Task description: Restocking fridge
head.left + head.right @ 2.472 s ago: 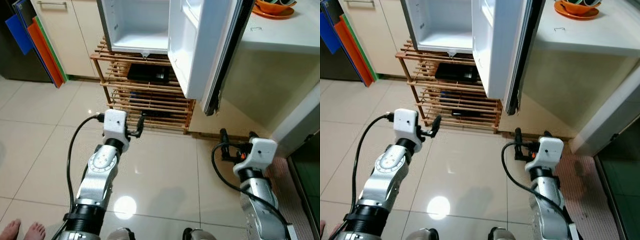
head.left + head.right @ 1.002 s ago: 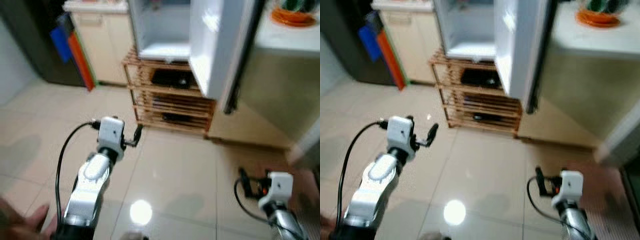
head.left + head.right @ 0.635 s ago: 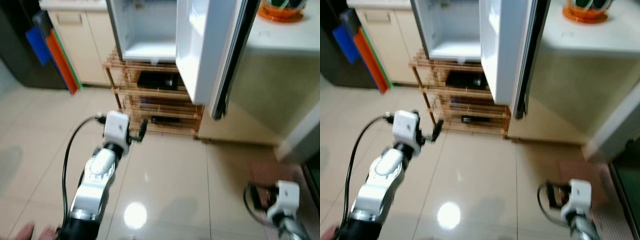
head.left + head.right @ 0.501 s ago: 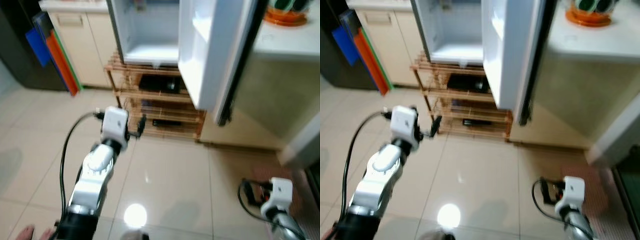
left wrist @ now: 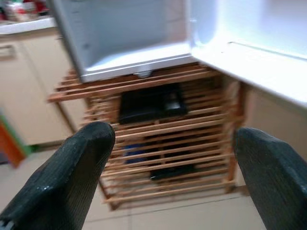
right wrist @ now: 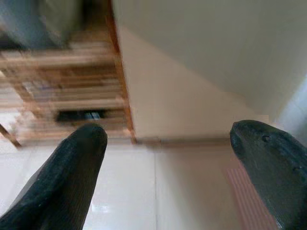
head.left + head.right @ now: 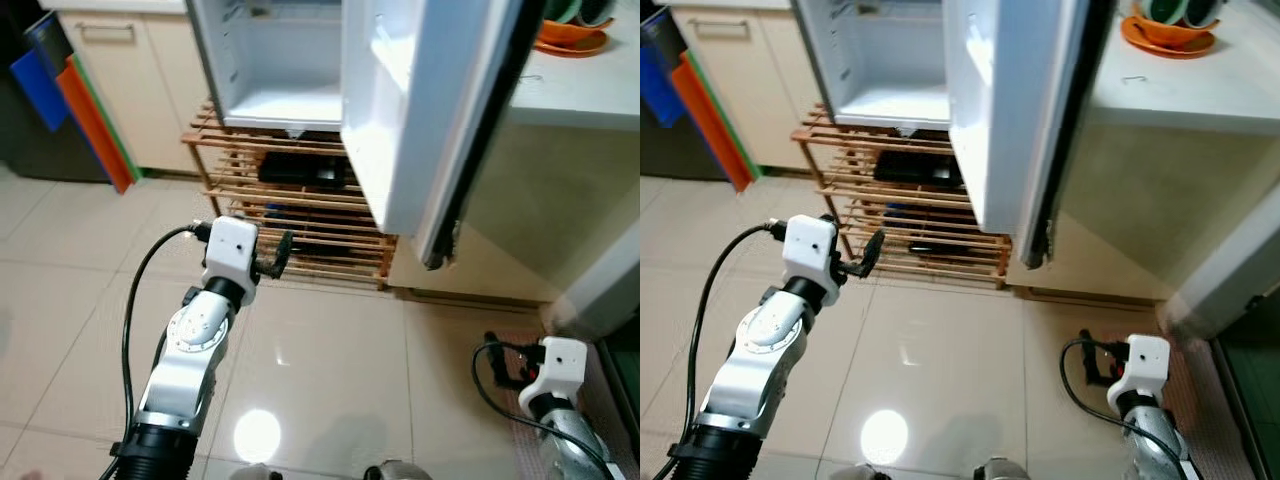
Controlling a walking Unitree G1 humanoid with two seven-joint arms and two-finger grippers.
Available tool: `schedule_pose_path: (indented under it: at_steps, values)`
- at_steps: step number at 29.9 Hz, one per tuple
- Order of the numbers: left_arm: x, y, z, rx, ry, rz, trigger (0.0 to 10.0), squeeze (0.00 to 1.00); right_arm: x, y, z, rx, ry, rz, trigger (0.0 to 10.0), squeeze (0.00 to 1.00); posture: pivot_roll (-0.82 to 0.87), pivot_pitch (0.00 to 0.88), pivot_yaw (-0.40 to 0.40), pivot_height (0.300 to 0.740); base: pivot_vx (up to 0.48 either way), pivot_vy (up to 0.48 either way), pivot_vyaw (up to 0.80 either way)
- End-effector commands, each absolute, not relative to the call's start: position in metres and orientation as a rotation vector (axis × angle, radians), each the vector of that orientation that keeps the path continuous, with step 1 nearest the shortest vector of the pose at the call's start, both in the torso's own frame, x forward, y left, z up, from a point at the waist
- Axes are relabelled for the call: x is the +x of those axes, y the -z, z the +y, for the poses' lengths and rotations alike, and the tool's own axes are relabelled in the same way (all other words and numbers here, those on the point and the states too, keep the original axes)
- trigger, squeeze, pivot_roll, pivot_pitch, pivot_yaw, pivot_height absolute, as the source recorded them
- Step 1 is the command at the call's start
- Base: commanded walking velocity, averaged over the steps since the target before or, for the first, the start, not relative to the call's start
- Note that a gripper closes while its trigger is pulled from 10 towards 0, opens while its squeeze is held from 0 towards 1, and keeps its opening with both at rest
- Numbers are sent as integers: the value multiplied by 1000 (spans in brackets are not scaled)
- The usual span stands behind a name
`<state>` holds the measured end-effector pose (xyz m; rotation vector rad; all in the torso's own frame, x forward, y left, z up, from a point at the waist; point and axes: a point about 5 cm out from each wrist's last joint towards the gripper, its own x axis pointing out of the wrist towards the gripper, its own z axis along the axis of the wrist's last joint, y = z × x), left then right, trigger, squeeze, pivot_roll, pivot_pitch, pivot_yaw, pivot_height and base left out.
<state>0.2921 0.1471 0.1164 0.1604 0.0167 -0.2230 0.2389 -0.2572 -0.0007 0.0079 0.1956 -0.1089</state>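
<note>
- Floor (image 7: 330,370): glossy beige tiles below both grippers, a light reflection under the left arm.
- Fridge (image 7: 290,60): white, open, standing ahead of and above the left fingers; the lower compartment looks bare as far as it can be seen.
- Fridge door (image 7: 430,110): swung wide, between the two grippers and higher than both, dark seal strip down its outer edge.
- Counter (image 7: 1200,90): pale top beyond and above the right fingers, with an orange dish (image 7: 1167,28) near its back edge.
- Cabinet (image 7: 120,80): cream front, off to the outer side of the left fingers; blue and orange boards (image 7: 75,100) lean beside it.
- Wooden rack (image 5: 158,124): slatted, directly under the fridge and straight ahead of the left fingers; dark items sit on its shelves, too blurred to identify.
- Left gripper (image 7: 278,256): raised at about rack height, aimed at the rack, not touching it; fingers (image 5: 72,177) spread wide, nothing between them.
- Right gripper (image 7: 1087,362): low near the floor, by the base of the counter wall; fingers (image 6: 72,177) spread apart, holding nothing.
</note>
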Motion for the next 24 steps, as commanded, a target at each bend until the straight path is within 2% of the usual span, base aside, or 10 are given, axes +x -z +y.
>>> schedule_pose_path:
  at_steps: [1,5,8,18,20,24]
  values:
    - [292,-117,146,165,223,11,10000,0,256,-17,-255,-22,94,111,10000,0,-11,69,28,740,0,0,0]
    - [289,-117,145,168,221,10,10000,0,299,-59,-242,-58,85,-19,10000,0,20,81,8,740,0,0,0]
    - [283,-115,147,172,214,16,10000,0,319,-84,-236,-81,81,-84,10000,0,38,93,-8,740,0,0,0]
    - [272,-111,154,170,178,36,10000,0,346,-123,-236,-88,100,-137,10000,0,76,122,-35,740,0,0,0]
    - [272,-110,154,169,175,41,10000,0,354,-135,-222,10,62,-174,10000,0,77,129,-34,740,0,0,0]
    - [272,-110,153,169,177,43,10000,0,360,-142,-208,78,17,-194,10000,0,75,132,-30,740,0,0,0]
